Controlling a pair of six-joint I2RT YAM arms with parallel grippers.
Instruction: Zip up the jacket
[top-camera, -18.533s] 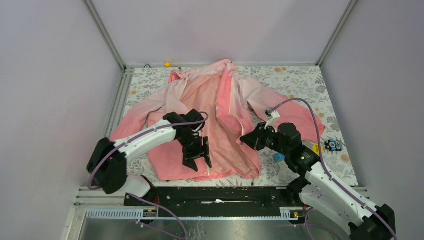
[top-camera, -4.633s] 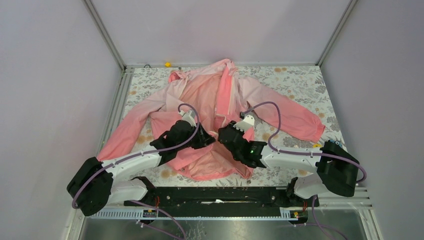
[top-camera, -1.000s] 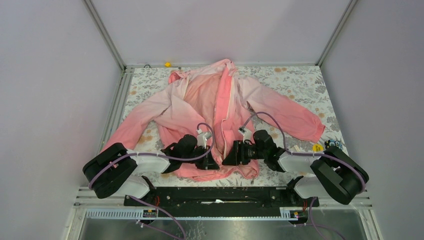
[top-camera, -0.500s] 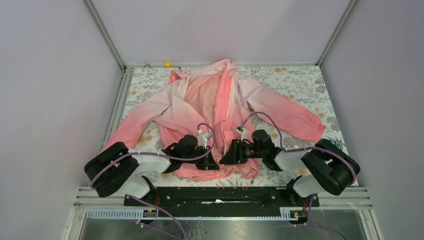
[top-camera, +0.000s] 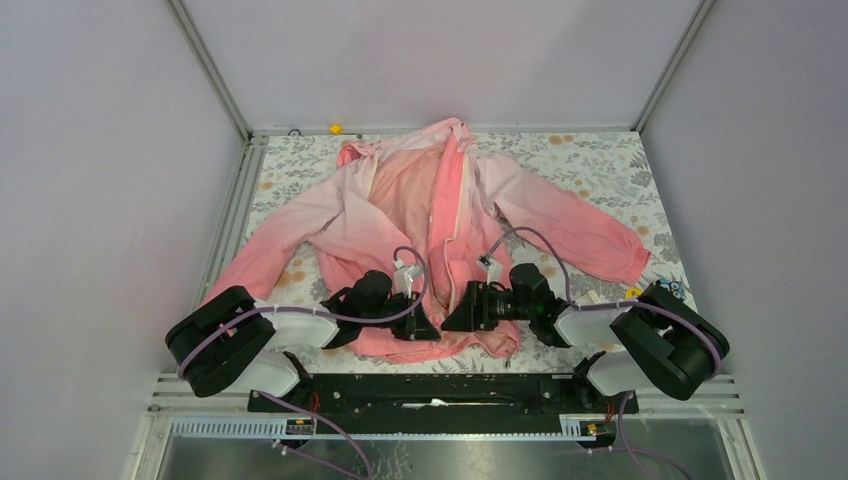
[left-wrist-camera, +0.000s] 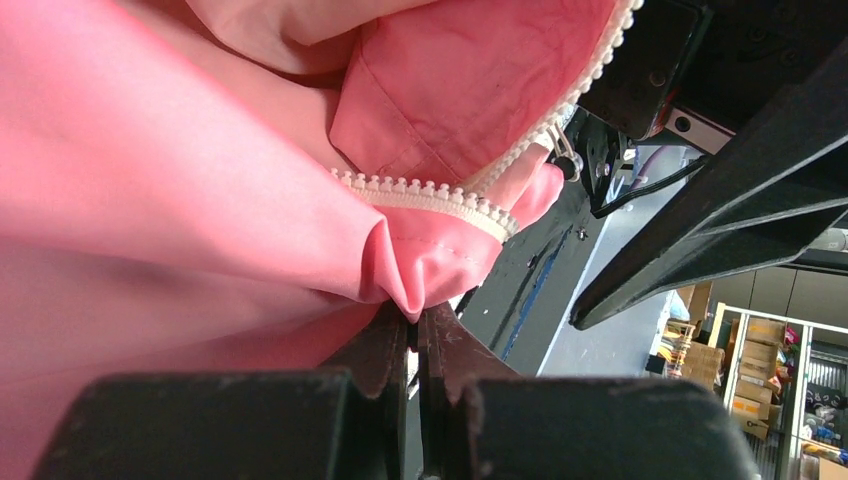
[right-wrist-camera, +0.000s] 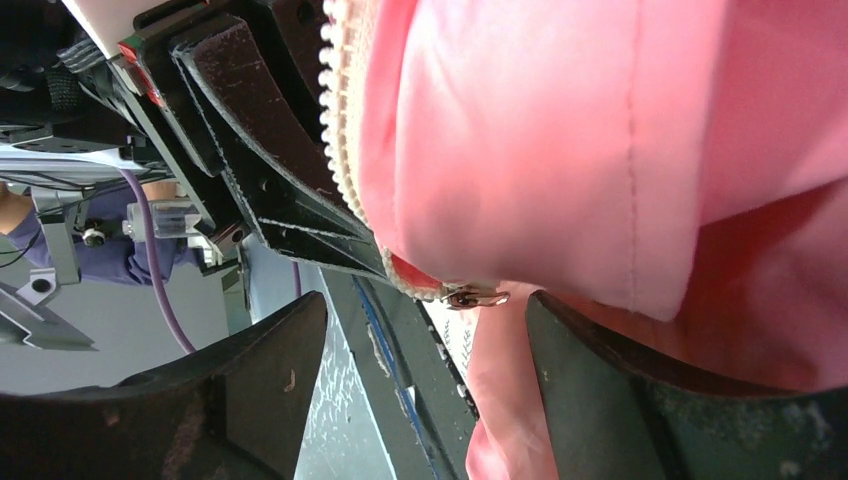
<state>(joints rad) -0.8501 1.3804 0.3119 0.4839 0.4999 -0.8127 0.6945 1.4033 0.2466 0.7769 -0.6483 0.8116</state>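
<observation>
At the near edge of the floral-covered table (top-camera: 600, 160), the pink jacket (top-camera: 400, 215) lies spread on its back, pale collar toward the far wall, coral hem toward the arm bases, and both sleeves stretched out to the sides. Its front is open, and the two front edges run down the middle to the hem. Both arms lie low over the table and meet at the middle of the hem, facing each other. The left gripper (top-camera: 420, 325) is pressed together on a small fold of coral fabric at the bottom corner of one front edge, and in the left wrist view the white zipper teeth (left-wrist-camera: 425, 196) run just above the pinch. The right gripper (top-camera: 452, 318) is spread wide, close to the left one. In its wrist view the other front edge hangs between its fingers (right-wrist-camera: 260, 370), with the small metal slider (right-wrist-camera: 476, 297) at the lower end of that row of teeth. A small yellow object (top-camera: 335, 128) sits at the far edge of the table, and a dark toy (top-camera: 668, 290) lies near the right sleeve's cuff.
</observation>
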